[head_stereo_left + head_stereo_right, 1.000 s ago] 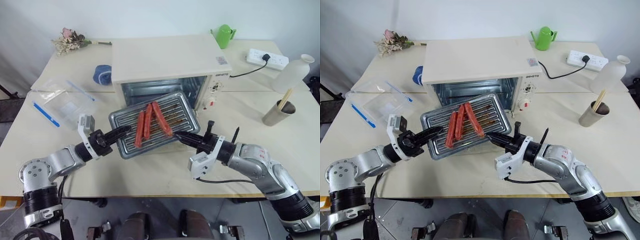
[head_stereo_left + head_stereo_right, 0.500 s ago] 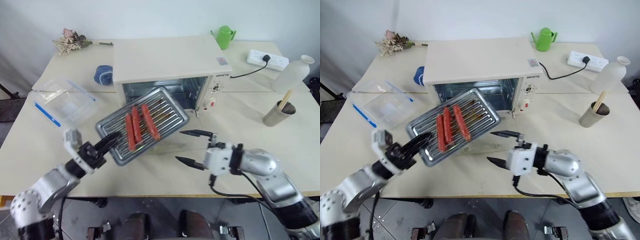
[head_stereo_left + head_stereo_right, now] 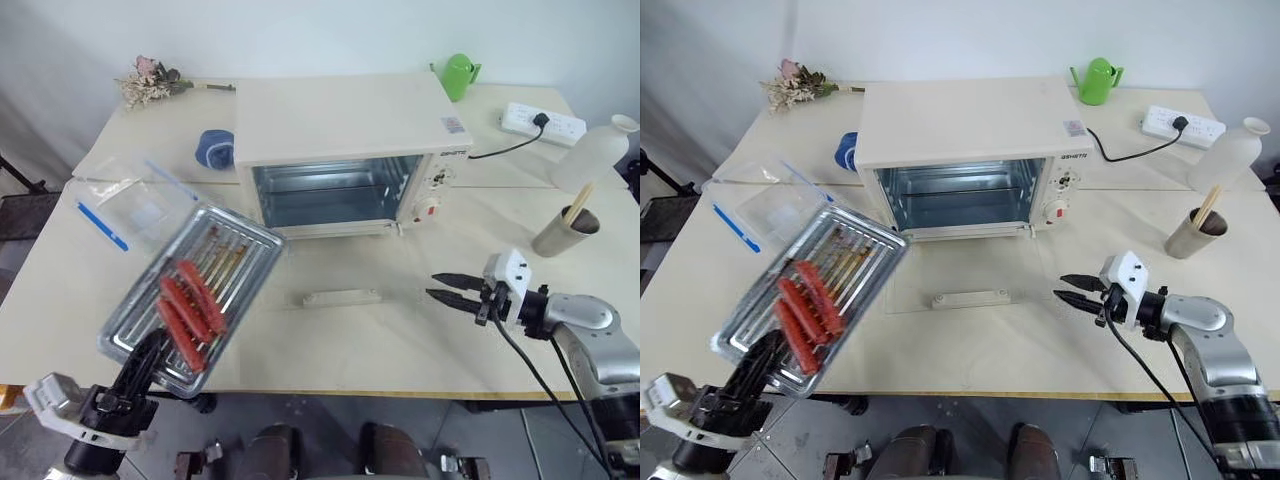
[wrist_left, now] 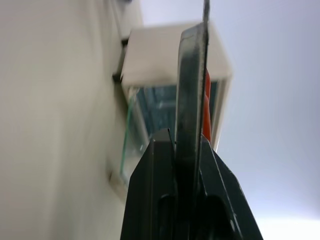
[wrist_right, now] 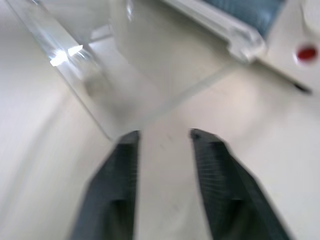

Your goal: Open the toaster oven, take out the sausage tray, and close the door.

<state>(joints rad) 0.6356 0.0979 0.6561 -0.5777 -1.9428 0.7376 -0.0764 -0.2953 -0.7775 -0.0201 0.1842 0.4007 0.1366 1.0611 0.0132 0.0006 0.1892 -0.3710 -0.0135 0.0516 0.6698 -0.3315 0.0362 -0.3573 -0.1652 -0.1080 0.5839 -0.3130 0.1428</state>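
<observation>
The left gripper (image 3: 148, 362) is clamped on the near edge of the sausage tray (image 3: 190, 296), carrying it alone at the table's near left corner, tilted, well clear of the toaster oven (image 3: 350, 150). The door (image 3: 340, 285) lies flat and open, so closing it remains. The right gripper (image 3: 440, 286), fingers slightly parted and empty, hovers right of the door. A second ago both grippers held the tray before the oven mouth.
</observation>
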